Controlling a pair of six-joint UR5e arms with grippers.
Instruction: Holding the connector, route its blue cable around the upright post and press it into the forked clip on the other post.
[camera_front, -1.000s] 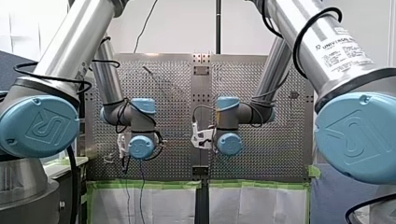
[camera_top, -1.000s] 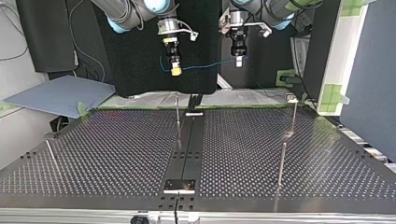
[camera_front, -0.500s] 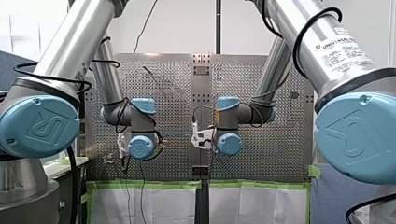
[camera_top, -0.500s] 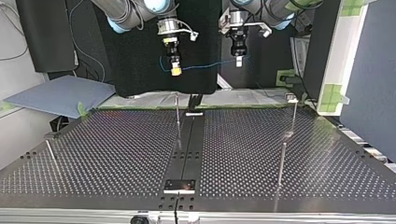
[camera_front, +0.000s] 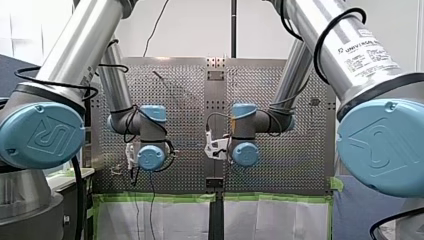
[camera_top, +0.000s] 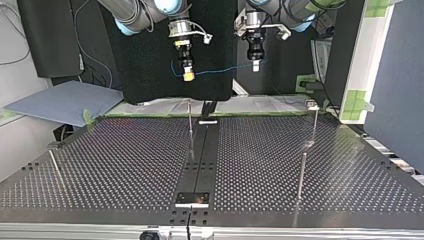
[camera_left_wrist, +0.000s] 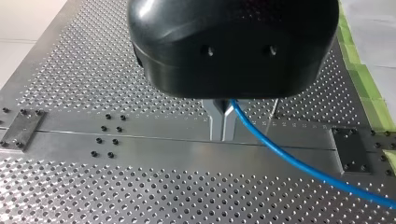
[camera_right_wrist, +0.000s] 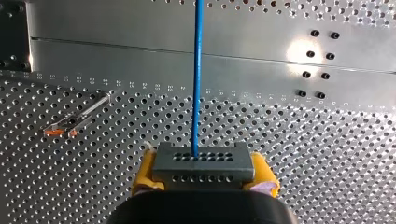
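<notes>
My right gripper (camera_right_wrist: 203, 175), yellow pads, was clamped on the grey connector (camera_right_wrist: 203, 161). The blue cable (camera_right_wrist: 197, 79) ran straight out of the connector's face, away from the gripper. My left gripper (camera_left_wrist: 223, 122) had its metal fingers (camera_left_wrist: 215, 122) pinched together on the same cable, which trailed off to one side over the perforated table (camera_top: 125, 160). In the top view both grippers hung well above the table near its far edge, with the cable strung between them in the air. Thin upright posts (camera_top: 190, 119) stood on the table below, clear of the cable. Could not make out the forked clip.
</notes>
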